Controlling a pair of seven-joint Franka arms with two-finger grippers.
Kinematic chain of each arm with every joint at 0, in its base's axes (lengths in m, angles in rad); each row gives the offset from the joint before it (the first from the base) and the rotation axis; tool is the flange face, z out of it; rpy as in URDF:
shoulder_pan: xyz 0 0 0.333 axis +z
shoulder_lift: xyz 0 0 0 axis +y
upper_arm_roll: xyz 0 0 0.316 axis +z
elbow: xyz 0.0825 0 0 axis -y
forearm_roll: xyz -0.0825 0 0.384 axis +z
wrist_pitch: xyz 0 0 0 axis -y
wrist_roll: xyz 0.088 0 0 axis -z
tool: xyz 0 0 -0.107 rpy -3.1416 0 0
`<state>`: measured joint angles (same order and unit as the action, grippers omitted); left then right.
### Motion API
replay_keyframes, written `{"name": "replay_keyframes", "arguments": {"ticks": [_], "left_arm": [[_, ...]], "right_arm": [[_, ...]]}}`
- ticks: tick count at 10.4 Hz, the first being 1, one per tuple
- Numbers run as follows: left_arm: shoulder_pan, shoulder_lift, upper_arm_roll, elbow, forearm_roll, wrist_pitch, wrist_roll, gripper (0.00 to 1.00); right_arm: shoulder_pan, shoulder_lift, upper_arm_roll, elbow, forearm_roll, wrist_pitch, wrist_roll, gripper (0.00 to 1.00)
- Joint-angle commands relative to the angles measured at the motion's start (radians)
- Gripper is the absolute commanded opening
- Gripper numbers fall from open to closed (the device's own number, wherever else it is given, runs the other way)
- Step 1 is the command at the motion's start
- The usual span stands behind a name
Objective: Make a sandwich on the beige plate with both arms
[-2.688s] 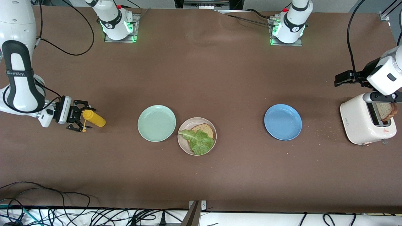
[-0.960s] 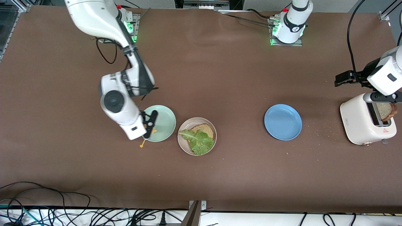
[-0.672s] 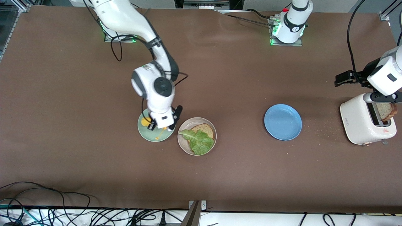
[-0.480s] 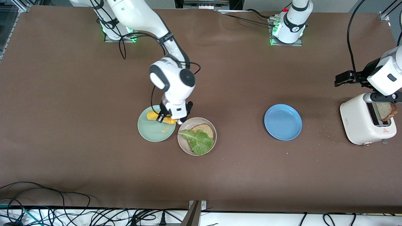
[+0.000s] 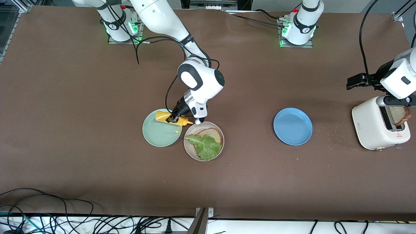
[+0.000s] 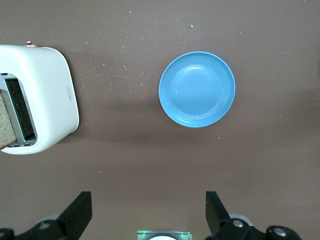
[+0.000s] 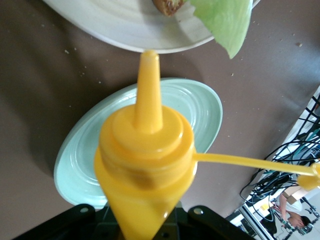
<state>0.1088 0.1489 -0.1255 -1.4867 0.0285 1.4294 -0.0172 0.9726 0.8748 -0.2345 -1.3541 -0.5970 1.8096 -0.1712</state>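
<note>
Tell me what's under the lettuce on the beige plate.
A slice of brown bread lies under the lettuce leaf on the beige plate. Only its part nearest the robot bases shows; the leaf covers the rest, so anything else beneath is hidden.

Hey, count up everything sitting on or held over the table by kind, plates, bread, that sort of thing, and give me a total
Plates: 3 (beige plate, mint-green plate, blue plate)
Bread slices: 2 (one on the beige plate, one in the toaster)
Lettuce leaf: 1
Yellow squeeze bottle: 1, held by the right gripper
Toaster: 1
Total: 8
</note>
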Motion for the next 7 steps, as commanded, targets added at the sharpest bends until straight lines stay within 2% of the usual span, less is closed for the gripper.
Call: {"name": "replay_keyframes", "arguments": {"ticks": [1,6,7], "left_arm": [[0.005,0.006,-0.003,0.023,-0.006,-0.023,-0.009,1.00],[0.003,0.006,-0.003,0.022,-0.006,-0.023,-0.009,1.00],[0.003,0.008,-0.003,0.022,-0.006,-0.023,-0.010,1.00]], "right_arm": [[0.008,0.026,-0.019,0.053,-0.024,-0.030,-0.005,0.00],[-0.012,0.015,-0.025,0.084,-0.020,-0.056,-0.080,0.00],[-0.023,0.001,-0.058,0.093,-0.001,-0.056,-0.168,0.00]]}}
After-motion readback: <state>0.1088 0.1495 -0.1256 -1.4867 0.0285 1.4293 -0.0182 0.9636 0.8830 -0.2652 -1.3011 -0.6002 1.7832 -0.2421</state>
